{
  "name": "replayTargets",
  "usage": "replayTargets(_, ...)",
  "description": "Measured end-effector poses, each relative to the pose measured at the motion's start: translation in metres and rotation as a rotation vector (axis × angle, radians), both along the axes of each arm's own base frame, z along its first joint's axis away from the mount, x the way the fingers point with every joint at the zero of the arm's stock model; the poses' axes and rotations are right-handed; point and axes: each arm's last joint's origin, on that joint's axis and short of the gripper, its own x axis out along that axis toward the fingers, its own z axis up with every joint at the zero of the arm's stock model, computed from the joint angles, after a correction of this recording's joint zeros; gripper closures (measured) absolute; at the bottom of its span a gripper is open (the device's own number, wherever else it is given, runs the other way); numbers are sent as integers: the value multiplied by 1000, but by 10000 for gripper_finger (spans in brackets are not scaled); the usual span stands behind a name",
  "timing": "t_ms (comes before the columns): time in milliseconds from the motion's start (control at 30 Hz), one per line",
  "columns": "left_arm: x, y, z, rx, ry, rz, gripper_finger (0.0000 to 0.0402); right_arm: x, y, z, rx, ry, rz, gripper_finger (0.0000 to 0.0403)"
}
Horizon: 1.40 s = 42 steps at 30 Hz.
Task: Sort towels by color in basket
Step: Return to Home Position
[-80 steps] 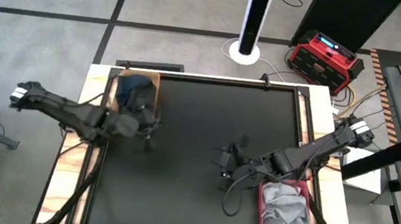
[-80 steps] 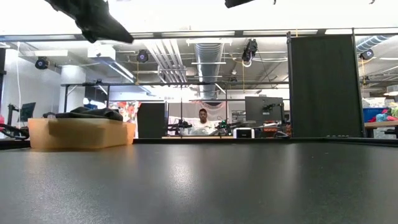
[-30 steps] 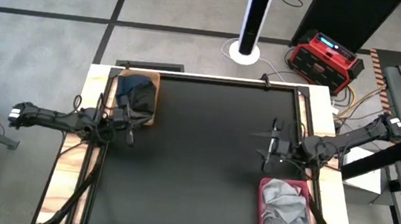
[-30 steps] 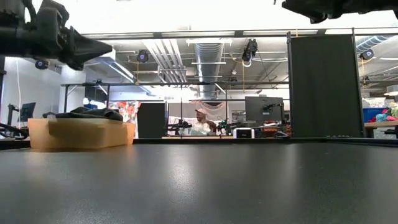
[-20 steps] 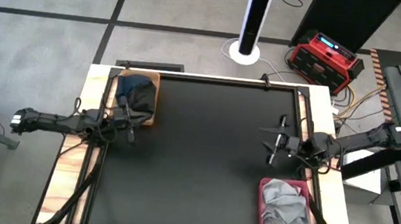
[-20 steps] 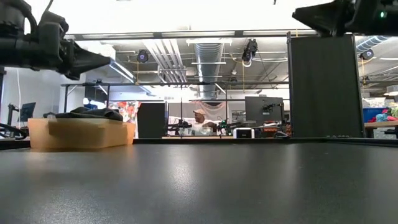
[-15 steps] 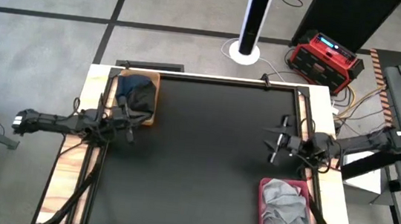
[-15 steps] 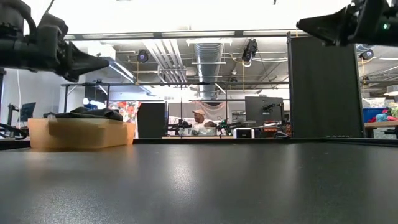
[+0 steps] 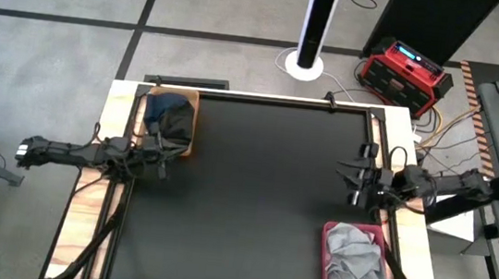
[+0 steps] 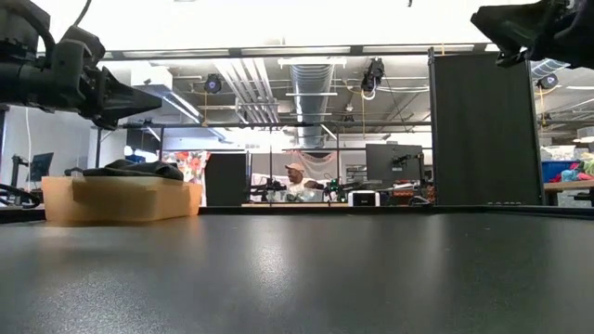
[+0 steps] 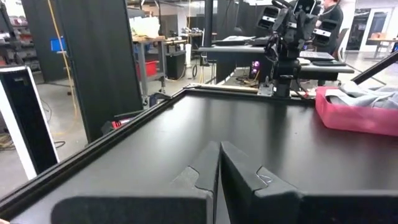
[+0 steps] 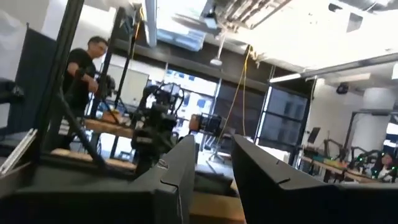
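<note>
Dark towels (image 9: 168, 117), black and navy, lie heaped in a tan basket (image 9: 193, 124) at the table's far left corner; they show over its rim in the low view (image 10: 125, 169). Grey towels (image 9: 353, 262) fill a red basket (image 9: 323, 249) at the near right corner, also seen in the left wrist view (image 11: 367, 96). My left gripper (image 9: 165, 160) hovers shut just on the near side of the tan basket, holding nothing (image 11: 219, 155). My right gripper (image 9: 353, 183) hovers open by the right edge, on the far side of the red basket, empty (image 12: 214, 146).
The black table mat (image 9: 252, 205) lies bare between the two baskets. Beyond the far edge stand a white pole base (image 9: 308, 67) and a red device (image 9: 405, 70). A person (image 10: 297, 176) is at a bench in the room behind.
My right gripper has drawn back toward the table's right edge, staying above the mat with nothing in it. My left arm has kept nearly still beside the tan basket. The towels have not moved.
</note>
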Motion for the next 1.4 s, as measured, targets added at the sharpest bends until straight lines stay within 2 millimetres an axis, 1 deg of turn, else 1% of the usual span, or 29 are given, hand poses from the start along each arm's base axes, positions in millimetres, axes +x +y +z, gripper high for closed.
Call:
replayTargets(167, 1, 0, -1, -56, -5, 2, 402, -4, 0, -1, 6, 3, 35, 321)
replayTargets(233, 1, 0, -3, -63, 11, 10, 402, -4, 2, -3, -9, 18, 95, 329)
replayTargets(300, 2, 1, -4, -62, 24, 37, 402, -6, 3, -1, -40, -5, 141, 338)
replayTargets(433, 3, 3, -6, -72, 47, 101, 402, -9, 3, 3, -88, -56, 120, 357)
replayTargets(533, 4, 3, -8, -73, 70, 103, 402, -9, 3, 2, -125, -48, 113, 371)
replayTargets(600, 5, 3, -9, -77, 87, 103, 402, -9, 4, 3, -181, -62, 120, 379)
replayTargets(667, 6, 3, -11, -81, 100, 104, 402, -11, 4, 7, -250, -115, 100, 387)
replayTargets(800, 7, 2, -13, -144, 104, 111, 402, -23, 5, 21, -370, -313, 103, 393)
replayTargets(833, 8, 2, -14, -146, 112, 112, 402, -23, 5, 21, -376, -314, 107, 393)
replayTargets(900, 8, 2, -16, -144, 128, 114, 402, -21, 5, 18, -367, -281, 110, 393)
replayTargets(1000, 9, 2, -18, -144, 150, 116, 402, -16, 4, 12, -315, -181, 77, 393)
replayTargets(1167, 11, 2, -20, -160, 168, 121, 402, -14, -3, 7, -82, -100, -79, 394)
replayTargets(1267, 11, 2, -21, -172, 170, 123, 402, -11, -4, 2, 18, -50, -99, 393)
replayTargets(1400, 12, 2, -21, -192, 162, 125, 402, -7, -4, -10, 26, 80, -117, 392)
